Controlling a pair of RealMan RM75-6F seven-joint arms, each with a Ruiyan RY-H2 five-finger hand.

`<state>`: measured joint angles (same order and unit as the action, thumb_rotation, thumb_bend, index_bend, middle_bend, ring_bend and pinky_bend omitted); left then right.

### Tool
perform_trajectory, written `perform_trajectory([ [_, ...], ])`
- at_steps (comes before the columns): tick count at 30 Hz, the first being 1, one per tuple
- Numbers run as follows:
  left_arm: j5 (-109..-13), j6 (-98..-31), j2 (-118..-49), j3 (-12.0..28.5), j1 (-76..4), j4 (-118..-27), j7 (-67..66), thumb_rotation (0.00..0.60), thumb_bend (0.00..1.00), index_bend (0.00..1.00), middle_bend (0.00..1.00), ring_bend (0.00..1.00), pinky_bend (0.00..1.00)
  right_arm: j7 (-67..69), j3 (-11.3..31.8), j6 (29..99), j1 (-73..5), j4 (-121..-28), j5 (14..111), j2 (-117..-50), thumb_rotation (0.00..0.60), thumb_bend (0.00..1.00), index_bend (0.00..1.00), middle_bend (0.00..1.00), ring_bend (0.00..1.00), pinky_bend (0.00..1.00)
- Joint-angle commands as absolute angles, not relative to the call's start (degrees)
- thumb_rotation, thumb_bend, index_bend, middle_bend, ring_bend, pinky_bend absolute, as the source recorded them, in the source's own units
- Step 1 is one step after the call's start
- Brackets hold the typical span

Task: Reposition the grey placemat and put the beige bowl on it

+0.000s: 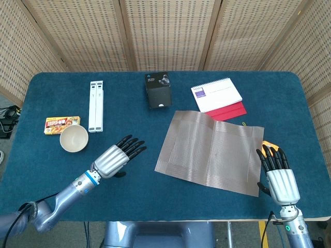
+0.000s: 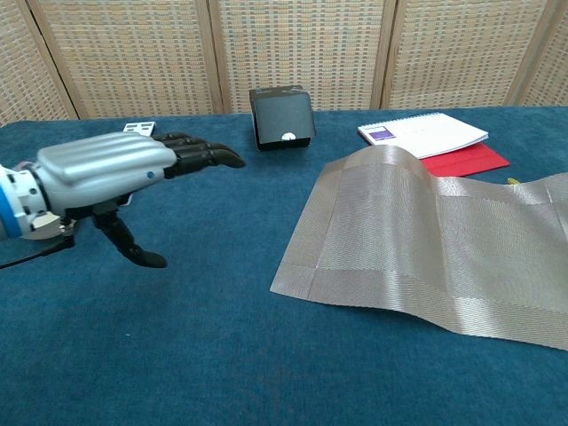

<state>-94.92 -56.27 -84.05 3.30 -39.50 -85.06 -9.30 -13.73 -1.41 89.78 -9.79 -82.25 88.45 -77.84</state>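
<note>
The blue-carpeted worktop (image 1: 155, 196) carries the grey woven placemat (image 1: 212, 152), rumpled, right of centre; the left hand (image 1: 116, 157) hovers between it and the small beige bowl (image 1: 73, 138), fingers spread, holding nothing; the right hand (image 1: 279, 178) is spread beside the mat's right edge

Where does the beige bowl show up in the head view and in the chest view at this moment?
Head view: the beige bowl sits at the left of the table, just below the yellow packet and left of the left robot hand.
Chest view: mostly hidden, with a sliver showing under the left robot hand's wrist; the hand fills the left side where it is.
Shared landmark: the black box at the back centre, also seen in the chest view.
</note>
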Motion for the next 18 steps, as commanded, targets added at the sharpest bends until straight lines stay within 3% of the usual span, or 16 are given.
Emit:
perform_trajectory([
  [1, -95.50, -52.74, -87.28, 3.71, -42.92, -82.08, -8.47, 0.600, 0.00, 0.00, 0.00, 0.00, 0.00, -13.65, -1.42, 89.41, -9.55, -82.21, 88.67, -77.87, 0.600, 0.00, 0.00, 0.00, 0.00, 0.00],
  [18, -91.22, -44.75, -100.03, 5.14, -50.96, -68.08, -8.11, 0.600, 0.00, 0.12, 0.00, 0.00, 0.00, -11.95, 0.18, 86.60, -9.18, -82.21, 88.01, -77.11, 0.600, 0.00, 0.00, 0.00, 0.00, 0.00],
])
